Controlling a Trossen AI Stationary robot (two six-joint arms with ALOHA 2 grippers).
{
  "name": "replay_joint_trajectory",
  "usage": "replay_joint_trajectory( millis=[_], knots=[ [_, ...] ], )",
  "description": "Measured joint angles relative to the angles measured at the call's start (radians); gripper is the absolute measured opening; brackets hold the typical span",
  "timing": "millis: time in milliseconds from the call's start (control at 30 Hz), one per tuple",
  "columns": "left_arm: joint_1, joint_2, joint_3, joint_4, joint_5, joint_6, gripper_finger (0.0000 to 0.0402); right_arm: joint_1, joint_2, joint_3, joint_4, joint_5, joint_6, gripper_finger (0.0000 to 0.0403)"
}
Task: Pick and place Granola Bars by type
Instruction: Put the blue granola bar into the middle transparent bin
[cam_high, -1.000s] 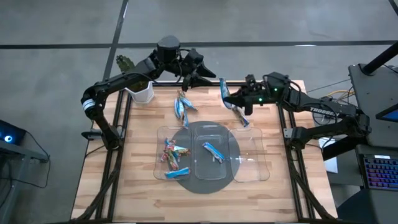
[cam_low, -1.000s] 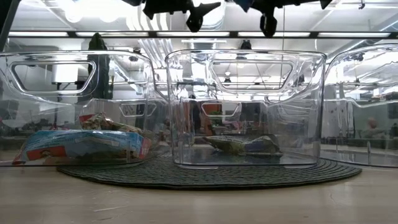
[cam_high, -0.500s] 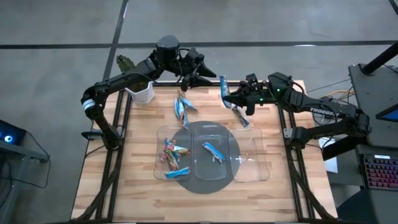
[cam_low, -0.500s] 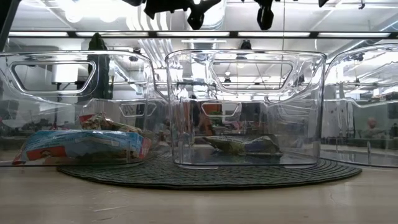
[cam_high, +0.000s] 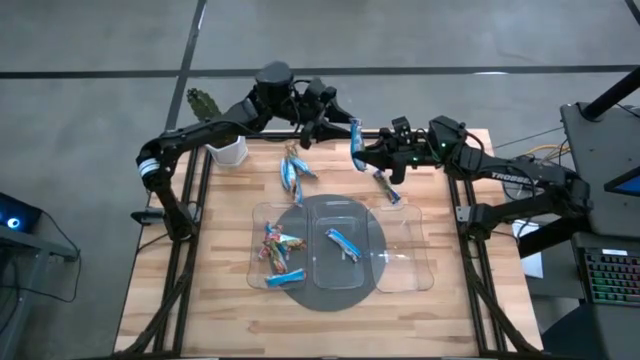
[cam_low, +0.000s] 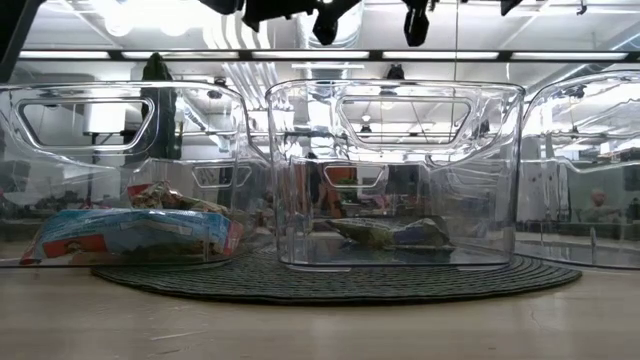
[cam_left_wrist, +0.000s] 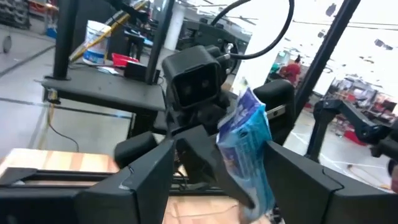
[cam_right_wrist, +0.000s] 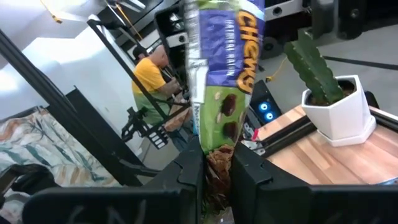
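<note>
Right gripper is up in the air over the table's far edge, fingers pinched tight on the end of a light blue bar. The right wrist view shows it close: the held wrapper stands up out of the two dark fingers, blue and green with "chewy" printed on it.

Left gripper sits just across from it, nose to nose, with its fingers spread wide. In the left wrist view that same bar hangs right between its open fingers, not touching either as far as I can see.

Below the right gripper another bar lies on the wood. Below the left one there's a little pile of blue bars.

Further out sit three clear trays: the left tray has a few mixed bars, the middle tray has one blue bar. A white planter sits at the far left corner.
</note>
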Motion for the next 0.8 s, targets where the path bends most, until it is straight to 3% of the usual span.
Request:
replay_joint_trajectory(
  millis=[400,800],
  knots=[
    [-0.017,0.0,0.0,0.004,0.075,-0.013,0.0227,-0.001,0.033,0.0,0.019,0.0,-0.001,0.0038],
    [-0.037,0.0,0.0,0.002,0.073,-0.011,0.0216,-0.001,0.033,0.0,0.024,0.005,-0.001,0.0038]
  ],
)
